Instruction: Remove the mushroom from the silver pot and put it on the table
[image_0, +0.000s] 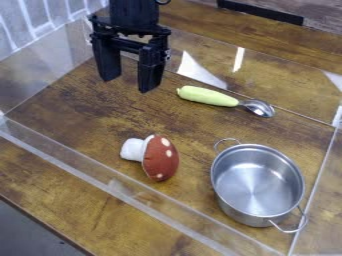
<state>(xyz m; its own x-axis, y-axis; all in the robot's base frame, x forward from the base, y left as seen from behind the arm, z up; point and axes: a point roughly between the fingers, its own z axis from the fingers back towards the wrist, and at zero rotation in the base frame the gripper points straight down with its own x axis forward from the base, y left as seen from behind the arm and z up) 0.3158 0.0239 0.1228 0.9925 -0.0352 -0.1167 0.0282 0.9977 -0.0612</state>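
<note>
The mushroom (152, 156), with a dark red cap dotted white and a white stem, lies on its side on the brown wooden table (80, 110), left of the silver pot (258, 184). The pot stands with nothing inside it at the lower right. My gripper (128, 74) hangs at the upper left, pointing down, with both black fingers spread apart and nothing between them. It is well behind the mushroom and apart from it.
A spoon with a yellow-green handle (223, 99) lies at the back right of the gripper. Clear plastic walls (80, 175) enclose the work area on the front and sides.
</note>
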